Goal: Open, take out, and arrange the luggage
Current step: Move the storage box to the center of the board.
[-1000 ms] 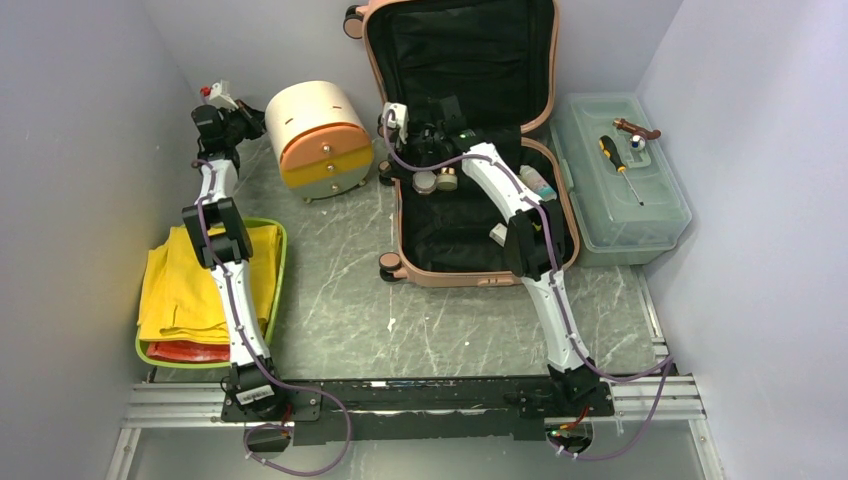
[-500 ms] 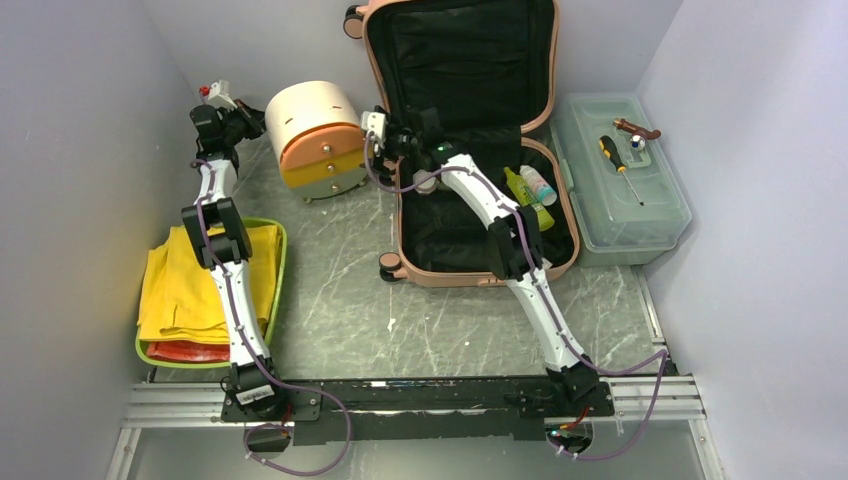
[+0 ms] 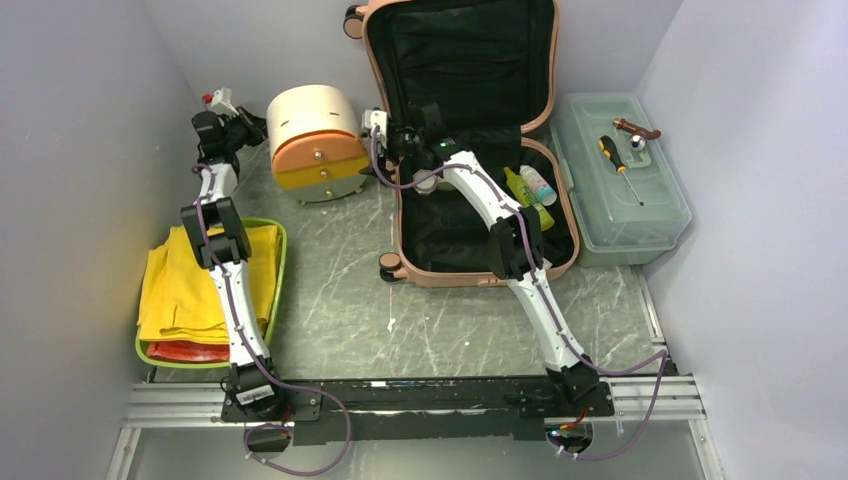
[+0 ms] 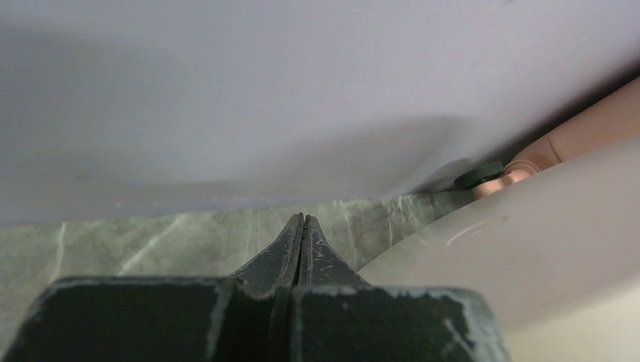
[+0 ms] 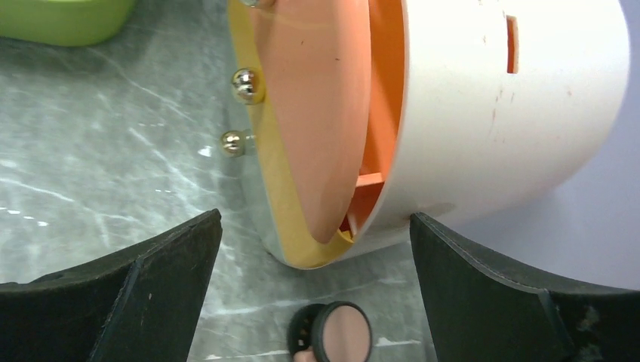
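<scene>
Left gripper (image 4: 302, 223), pressed together, sits well left of the luggage (image 3: 460, 60), which lies open on the table (image 3: 330, 300). Right gripper (image 5: 315, 219), spread and empty, hovers just off the luggage's left rim. The shell looks stiff and slick, so the rim is probably the best hold.

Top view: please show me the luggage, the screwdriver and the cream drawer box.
luggage (image 3: 470, 55), top view, black lining of the lid.
screwdriver (image 3: 610, 153), top view, its handle.
cream drawer box (image 3: 305, 108), top view, rounded cream shell.

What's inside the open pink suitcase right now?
The suitcase holds a yellow-green bottle and a white bottle on black lining. The right arm covers part of the rest.
</scene>
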Action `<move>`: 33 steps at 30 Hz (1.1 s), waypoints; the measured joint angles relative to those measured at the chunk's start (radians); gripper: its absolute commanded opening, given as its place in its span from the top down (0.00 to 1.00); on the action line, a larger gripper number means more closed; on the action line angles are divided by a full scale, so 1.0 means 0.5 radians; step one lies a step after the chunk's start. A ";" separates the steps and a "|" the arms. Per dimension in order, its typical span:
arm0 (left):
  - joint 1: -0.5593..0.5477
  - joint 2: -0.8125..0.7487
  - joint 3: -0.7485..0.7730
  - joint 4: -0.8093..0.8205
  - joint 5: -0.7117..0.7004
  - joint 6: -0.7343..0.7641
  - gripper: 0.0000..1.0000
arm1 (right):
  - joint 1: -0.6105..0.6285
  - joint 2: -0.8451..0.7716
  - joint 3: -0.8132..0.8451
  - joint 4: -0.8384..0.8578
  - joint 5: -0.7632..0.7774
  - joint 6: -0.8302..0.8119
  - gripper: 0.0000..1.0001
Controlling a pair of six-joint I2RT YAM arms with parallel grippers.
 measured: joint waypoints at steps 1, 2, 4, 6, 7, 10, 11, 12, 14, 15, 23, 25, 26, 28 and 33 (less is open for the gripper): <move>0.001 -0.006 -0.034 -0.002 0.002 0.003 1.00 | 0.000 -0.006 0.001 -0.025 -0.038 0.008 0.04; 0.001 -0.011 -0.059 -0.005 0.008 0.005 1.00 | 0.000 -0.011 0.001 -0.047 -0.066 0.018 0.04; 0.001 -0.035 -0.138 -0.009 0.016 0.008 1.00 | 0.006 -0.030 0.002 -0.108 -0.130 0.030 0.04; 0.000 -0.064 -0.211 -0.013 0.031 0.012 1.00 | 0.018 -0.049 0.002 -0.169 -0.166 0.043 0.03; -0.001 -0.082 -0.253 -0.014 0.036 0.012 1.00 | 0.027 -0.063 -0.002 -0.201 -0.184 0.053 0.03; -0.005 -0.146 -0.365 -0.011 0.046 0.008 1.00 | 0.062 -0.108 -0.040 -0.269 -0.198 0.078 0.01; -0.006 -0.178 -0.415 -0.006 0.047 0.002 1.00 | 0.072 -0.123 -0.053 -0.282 -0.195 0.085 0.01; -0.006 -0.213 -0.465 -0.002 0.049 -0.007 1.00 | 0.084 -0.142 -0.071 -0.298 -0.182 0.092 0.00; -0.008 -0.287 -0.565 0.010 0.066 -0.035 1.00 | 0.106 -0.182 -0.110 -0.313 -0.131 0.099 0.00; -0.011 -0.336 -0.622 0.016 0.080 -0.055 1.00 | 0.115 -0.208 -0.137 -0.317 -0.094 0.104 0.00; -0.037 -0.776 -1.119 0.079 0.120 -0.162 1.00 | 0.108 -0.416 -0.319 -0.330 0.196 0.216 0.00; -0.056 -0.896 -1.242 0.079 0.119 -0.167 1.00 | 0.094 -0.466 -0.352 -0.322 0.259 0.266 0.00; -0.063 -0.945 -1.290 0.081 0.107 -0.167 1.00 | 0.083 -0.490 -0.365 -0.316 0.296 0.292 0.00; -0.063 -1.041 -1.398 0.086 0.108 -0.166 1.00 | 0.055 -0.534 -0.391 -0.287 0.369 0.340 0.00; -0.062 -1.193 -1.597 0.086 0.096 -0.160 1.00 | -0.018 -0.585 -0.433 -0.146 0.623 0.414 0.00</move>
